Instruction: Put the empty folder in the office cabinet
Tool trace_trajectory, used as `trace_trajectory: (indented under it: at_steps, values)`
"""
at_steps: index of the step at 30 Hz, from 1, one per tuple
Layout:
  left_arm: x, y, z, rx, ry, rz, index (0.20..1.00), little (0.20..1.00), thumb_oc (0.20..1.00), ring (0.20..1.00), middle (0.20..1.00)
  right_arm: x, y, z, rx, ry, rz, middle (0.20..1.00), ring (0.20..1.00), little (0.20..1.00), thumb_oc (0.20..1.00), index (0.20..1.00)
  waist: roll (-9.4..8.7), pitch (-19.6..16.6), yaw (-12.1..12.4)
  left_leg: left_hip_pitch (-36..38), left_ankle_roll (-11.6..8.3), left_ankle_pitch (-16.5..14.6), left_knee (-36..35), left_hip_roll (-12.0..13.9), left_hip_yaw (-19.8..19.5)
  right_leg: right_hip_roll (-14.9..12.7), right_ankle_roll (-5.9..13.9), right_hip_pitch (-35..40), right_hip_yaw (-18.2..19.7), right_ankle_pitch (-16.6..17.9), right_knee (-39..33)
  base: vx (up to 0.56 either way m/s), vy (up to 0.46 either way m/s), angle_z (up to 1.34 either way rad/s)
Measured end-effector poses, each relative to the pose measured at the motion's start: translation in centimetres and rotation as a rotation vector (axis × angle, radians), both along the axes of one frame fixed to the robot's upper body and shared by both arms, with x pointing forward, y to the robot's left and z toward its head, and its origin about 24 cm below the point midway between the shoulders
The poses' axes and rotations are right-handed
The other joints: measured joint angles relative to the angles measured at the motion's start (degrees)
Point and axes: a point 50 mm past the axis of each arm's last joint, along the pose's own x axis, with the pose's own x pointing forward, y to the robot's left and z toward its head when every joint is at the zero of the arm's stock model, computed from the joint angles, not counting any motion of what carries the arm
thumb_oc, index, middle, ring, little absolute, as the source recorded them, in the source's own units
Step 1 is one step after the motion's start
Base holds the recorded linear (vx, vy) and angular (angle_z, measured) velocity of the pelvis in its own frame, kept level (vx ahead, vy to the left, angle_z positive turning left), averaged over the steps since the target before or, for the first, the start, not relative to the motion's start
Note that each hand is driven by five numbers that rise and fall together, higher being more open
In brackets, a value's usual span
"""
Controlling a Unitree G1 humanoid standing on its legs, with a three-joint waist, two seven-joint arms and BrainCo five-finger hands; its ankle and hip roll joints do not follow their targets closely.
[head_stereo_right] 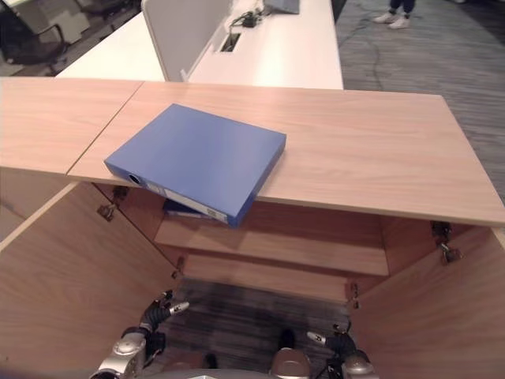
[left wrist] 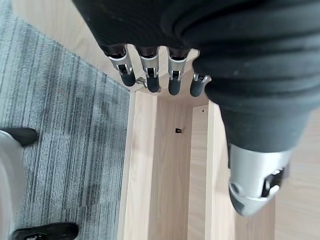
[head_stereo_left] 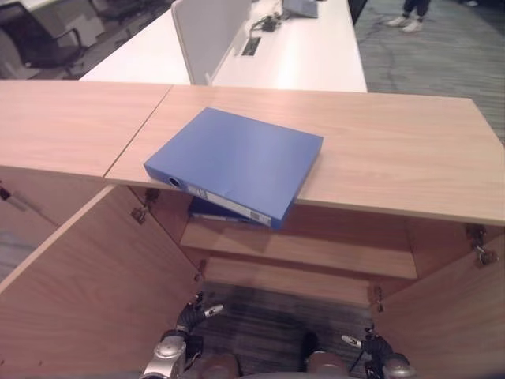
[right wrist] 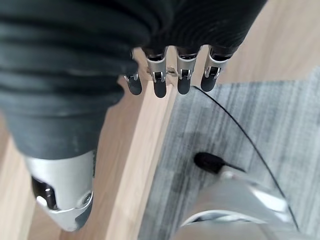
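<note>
The folder (head_stereo_left: 237, 162) is lying flat on the cabinet top (head_stereo_left: 394, 150), its spine corner jutting out over the front edge above the open cabinet, and neither of our hands is touching it. Nearest to us, we are hanging our left hand (left wrist: 150, 75) low by the left door (head_stereo_left: 87, 276), fingers relaxed and apart from the thumb, gripping nothing; it is also showing at the bottom of the head view (head_stereo_left: 193, 316). We are hanging our right hand (right wrist: 170, 75) just as low by the right door (head_stereo_left: 450, 316), its fingers loose too and holding nothing. Between the two swung-open doors we are looking down at grey carpet (head_stereo_left: 268, 324). Further in, two shelves (head_stereo_left: 316, 253) are running across the cabinet, and a second blue item (head_stereo_left: 213, 212) is sitting on the upper one, just under the overhanging folder. Beyond the cabinet a white desk (head_stereo_left: 308, 55) is standing with a grey divider (head_stereo_left: 209, 31), and a person's shoes (head_stereo_left: 406, 24) are showing on the carpet behind.
</note>
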Motion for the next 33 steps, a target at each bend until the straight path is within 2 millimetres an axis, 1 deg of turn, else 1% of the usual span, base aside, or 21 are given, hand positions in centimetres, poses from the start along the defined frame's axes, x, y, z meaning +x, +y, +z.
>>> trace_trajectory:
  at_steps: [2, 4, 5, 6, 7, 9, 10, 11, 12, 13, 14, 15, 16, 18, 19, 21, 22, 24, 27, 29, 33]
  values:
    - [-0.2, 0.5, 0.1, 0.014, 0.002, 0.002, 1.0, 1.0, 1.0, 1.0, 1.0, -0.7, 0.9, -0.4, 0.027, 0.017, 0.002, 1.0, 1.0, 1.0, 1.0, 1.0, -1.15, -0.4, 0.4, 1.0, 1.23, 1.9, -3.3, -1.0, 1.2, -0.9, 0.79, -0.4, 1.9, 0.4, -0.8, -0.05, 0.14, -0.25]
    - [-0.6, 1.2, 0.0, 0.032, 0.013, 0.004, 1.0, 1.0, 1.0, 1.0, 1.0, -1.7, 1.8, -0.9, 0.053, 0.04, -0.009, 1.0, 1.0, 1.0, 1.0, 1.0, -2.94, -1.6, 0.6, 1.8, 2.02, 3.0, -5.2, -2.4, 1.8, -1.3, 0.94, -0.5, 2.0, 0.6, -0.8, -0.09, 0.138, -0.16]
    - [-0.9, 1.7, 0.0, 0.043, 0.02, 0.005, 1.0, 1.0, 1.0, 1.0, 1.0, -1.8, 2.3, -1.1, 0.066, 0.043, -0.011, 1.0, 1.0, 1.0, 1.0, 1.0, -3.87, -2.2, 0.7, 2.7, 2.11, 3.4, -6.1, -3.1, 2.1, -1.8, 2.15, -0.9, 2.6, 1.9, -0.7, -0.08, 0.091, -0.29]
    - [-1.8, 2.3, -0.2, 0.057, 0.042, 0.011, 1.0, 1.0, 1.0, 1.0, 1.0, -1.9, 3.1, -1.2, 0.086, 0.043, -0.012, 1.0, 1.0, 1.0, 1.0, 1.0, -4.61, -2.6, 0.7, 3.0, 1.87, 4.3, -7.0, -3.4, 2.9, -1.9, 2.74, -1.5, 3.6, 2.9, -0.1, -0.15, 0.122, -0.35]
    - [-2.3, 2.6, -0.3, 0.065, 0.057, 0.013, 1.0, 1.0, 1.0, 1.0, 1.0, -1.6, 3.7, -1.3, 0.102, 0.039, -0.008, 1.0, 1.0, 1.0, 1.0, 1.0, -4.71, -2.7, 0.7, 3.5, 2.26, 4.9, -8.3, -3.5, 3.7, -2.1, 3.77, -2.5, 4.0, 3.7, 0.8, -0.11, 0.078, -0.31]
    - [-2.5, 2.7, -0.5, 0.062, 0.067, 0.011, 1.0, 1.0, 1.0, 1.0, 1.0, -1.4, 3.8, -1.3, 0.107, 0.036, -0.004, 1.0, 1.0, 1.0, 1.0, 1.0, -4.3, -2.5, 0.7, 3.5, 2.58, 5.3, -9.0, -3.7, 4.2, -2.1, 5.05, -3.9, 4.7, 4.9, 2.3, -0.29, 0.113, -0.15]
    - [-2.5, 2.7, -0.5, 0.063, 0.071, 0.009, 1.0, 1.0, 1.0, 1.0, 1.0, -1.0, 3.8, -1.2, 0.106, 0.031, -0.003, 1.0, 1.0, 1.0, 1.0, 1.0, -3.82, -2.2, 0.7, 2.5, 2.82, 5.7, -8.0, -3.8, 4.4, -2.0, 5.99, -4.7, 5.4, 6.8, 2.2, -0.31, 0.085, -0.17]
    - [-2.2, 2.4, -0.5, 0.06, 0.067, 0.0, 1.0, 1.0, 1.0, 1.0, 1.0, -0.3, 3.6, -1.0, 0.101, 0.016, -0.004, 1.0, 1.0, 1.0, 1.0, 1.0, -2.7, -1.7, 0.7, 1.6, 3.16, 5.5, -7.4, -2.9, 4.9, -1.2, 9.33, -4.9, 6.7, 10.0, 0.4, -0.13, 0.01, -0.12]
    - [-1.9, 2.1, -0.5, 0.052, 0.062, -0.001, 1.0, 1.0, 1.0, 1.0, 1.0, 0.5, 2.9, -0.6, 0.084, -0.006, 0.001, 1.0, 1.0, 1.0, 1.0, 1.0, -1.08, -0.9, 0.8, 1.1, 3.84, 6.0, -7.5, -1.5, 5.3, -1.1, 11.07, -5.0, 7.1, 9.6, 1.5, -0.15, 0.001, 0.0]
    - [-1.8, 1.9, -0.5, 0.047, 0.062, 0.001, 1.0, 1.0, 1.0, 1.0, 1.0, 0.7, 2.5, -0.5, 0.075, -0.008, 0.001, 1.0, 1.0, 1.0, 1.0, 1.0, 0.11, -0.6, 0.6, 0.7, 3.9, 6.6, -7.9, -0.9, 5.0, -0.8, 9.66, -5.6, 7.1, 5.6, 6.2, -0.09, -0.023, 0.3]
    - [-1.4, 1.8, -0.4, 0.053, 0.052, -0.018, 1.0, 1.0, 1.0, 1.0, 1.0, 0.6, 2.0, -0.4, 0.06, -0.008, 0.0, 1.0, 1.0, 1.0, 1.0, 1.0, 1.57, -1.0, 1.5, 1.1, 3.74, 7.5, -8.5, 0.2, 3.9, -1.0, 7.87, -5.3, 6.8, -2.8, 18.3, -0.04, -0.044, 0.24]
    - [-1.5, 2.0, -0.4, 0.06, 0.055, -0.019, 1.0, 1.0, 1.0, 1.0, 1.0, 0.7, 2.0, -0.4, 0.062, -0.014, 0.0, 1.0, 1.0, 1.0, 1.0, 1.0, 1.64, -1.4, 2.3, 1.2, 3.64, 7.5, -8.9, 0.2, 4.2, -1.8, 8.23, -3.6, 6.7, -5.0, 19.5, 0.01, -0.06, 0.06]
    - [-2.4, 2.5, -0.7, 0.074, 0.085, -0.013, 1.0, 1.0, 1.0, 1.0, 1.0, 1.2, 2.4, -0.3, 0.071, -0.03, 0.005, 1.0, 1.0, 1.0, 1.0, 1.0, 0.93, -1.9, 3.0, 1.9, 3.01, 7.9, -9.5, -0.1, 4.5, -3.1, 8.89, 0.6, 6.3, -7.8, 17.3, 0.03, -0.072, -0.2]
    - [-3.2, 2.9, -0.9, 0.081, 0.108, -0.007, 1.0, 1.0, 1.0, 1.0, 1.0, 1.4, 2.8, -0.3, 0.084, -0.042, 0.01, 1.0, 1.0, 1.0, 1.0, 1.0, -0.38, -3.1, 4.1, 2.7, 2.01, 8.6, -10.9, -0.8, 4.8, -3.2, 8.04, 6.6, 5.9, -7.8, 6.4, 0.03, -0.097, -0.23]
    - [-3.6, 2.9, -1.0, 0.081, 0.118, -0.004, 1.0, 1.0, 1.0, 1.0, 1.0, 1.6, 3.0, -0.2, 0.088, -0.048, 0.012, 1.0, 1.0, 1.0, 1.0, 1.0, -0.56, -3.4, 4.1, 3.0, 1.19, 9.1, -11.8, -0.9, 4.9, -2.9, 6.63, 8.5, 5.2, -8.3, 2.6, 0.0, -0.079, -0.16]
    - [-4.0, 2.4, -1.3, 0.063, 0.126, 0.001, 1.0, 1.0, 1.0, 1.0, 1.0, 1.4, 2.9, -0.3, 0.087, -0.044, 0.011, 1.0, 1.0, 1.0, 1.0, 1.0, 0.23, -3.9, 4.1, 3.1, 0.21, 9.7, -12.4, -0.1, 5.2, -2.0, 6.51, 11.2, 4.7, -7.9, -3.2, 0.0, -0.08, -0.1]
    - [-4.2, 1.7, -1.5, 0.043, 0.129, -0.001, 1.0, 1.0, 1.0, 1.0, 1.0, 1.2, 2.8, -0.3, 0.083, -0.038, 0.011, 1.0, 1.0, 1.0, 1.0, 1.0, 0.44, -4.2, 4.0, 2.9, -0.31, 10.1, -12.3, 0.6, 5.4, -0.8, 6.5, 12.3, 4.8, -7.9, -6.0, -0.01, -0.162, -0.09]
    - [-4.0, 1.1, -1.5, 0.027, 0.123, 0.002, 1.0, 1.0, 1.0, 1.0, 1.0, 0.0, 2.4, -0.5, 0.074, -0.01, 0.009, 1.0, 1.0, 1.0, 1.0, 1.0, 0.99, -5.1, 3.8, 2.9, -1.28, 10.7, -12.4, 1.9, 5.3, 0.7, 5.93, 12.8, 5.1, -7.3, -7.2, -0.01, -0.152, -0.07]
    - [-3.5, 0.9, -1.3, 0.021, 0.101, -0.003, 1.0, 1.0, 1.0, 1.0, 1.0, -1.0, 2.0, -0.7, 0.067, 0.014, 0.0, 1.0, 1.0, 1.0, 1.0, 1.0, 0.65, -5.9, 3.7, 2.9, -1.96, 11.1, -12.4, 3.4, 5.3, 1.9, 5.52, 12.7, 5.4, -7.2, -7.3, 0.0, -0.078, -0.07]
    - [-3.2, 0.8, -1.1, 0.018, 0.085, -0.006, 1.0, 1.0, 1.0, 1.0, 1.0, -1.3, 1.9, -0.8, 0.064, 0.021, -0.003, 1.0, 1.0, 1.0, 1.0, 1.0, 0.47, -6.0, 3.8, 2.9, -2.75, 11.2, -12.4, 3.8, 5.5, 2.3, 5.25, 12.5, 6.0, -7.1, -7.5, -0.02, -0.068, -0.11]
    - [-3.2, 0.8, -1.1, 0.018, 0.082, -0.007, 1.0, 1.0, 1.0, 1.0, 1.0, -2.1, 1.8, -0.9, 0.064, 0.04, -0.011, 1.0, 1.0, 1.0, 1.0, 1.0, -0.32, -6.5, 3.7, 2.6, -2.82, 11.3, -12.4, 3.8, 6.1, 2.1, 4.77, 11.8, 6.4, -6.6, -7.5, -0.01, -0.055, -0.08]
